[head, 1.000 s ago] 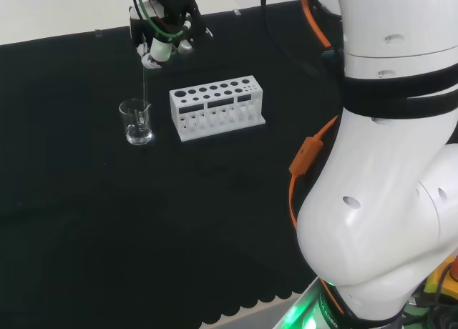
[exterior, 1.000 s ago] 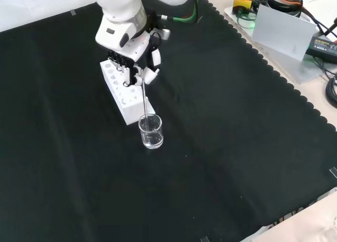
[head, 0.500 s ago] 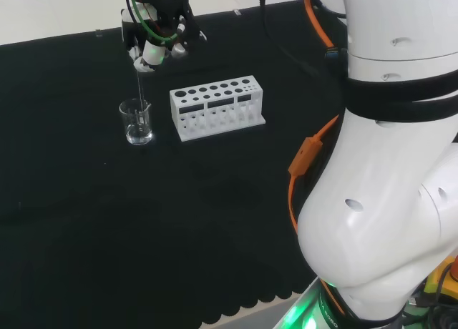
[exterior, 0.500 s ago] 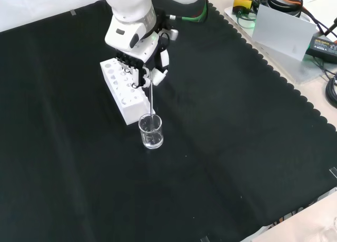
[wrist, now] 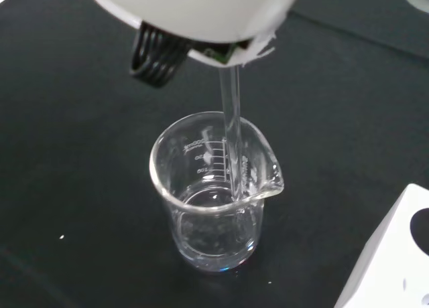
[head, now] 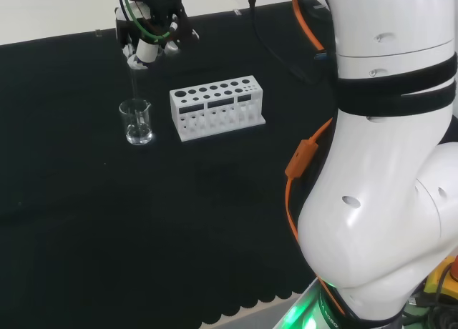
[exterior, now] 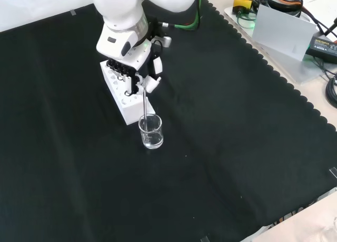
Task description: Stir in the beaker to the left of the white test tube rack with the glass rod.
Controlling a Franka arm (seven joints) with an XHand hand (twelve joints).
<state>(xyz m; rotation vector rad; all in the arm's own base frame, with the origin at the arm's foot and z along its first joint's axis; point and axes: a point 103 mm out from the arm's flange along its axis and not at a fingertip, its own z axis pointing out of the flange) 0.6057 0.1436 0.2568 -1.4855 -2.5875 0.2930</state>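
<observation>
The table (exterior: pixel 237 147), draped in black cloth, is giving a dark background against which the clear ware is showing up. The white test tube rack (head: pixel 217 107) is standing near the cloth's middle, its holes facing up, and is serving as the landmark for the target vessel. The robot hand (exterior: pixel 138 68) is hanging above the rack's near end in the front view, fingers curled and pinching the top of the glass rod (exterior: pixel 144 102), probably so that most of the rod's length is hanging free below. The beaker (head: pixel 136 121) is sitting just beside the rack, to its left in the head view, upright on the cloth with its spout turned toward the rack. The rod is running steeply down from the fingers and, in the wrist view, its lower end is passing inside the beaker's rim (wrist: pixel 214 181), near the wall on the spout side. A shallow layer of clear liquid seems to be lying at the bottom; whether the tip is reaching it cannot be told. Judging from this, stirring is under way.
</observation>
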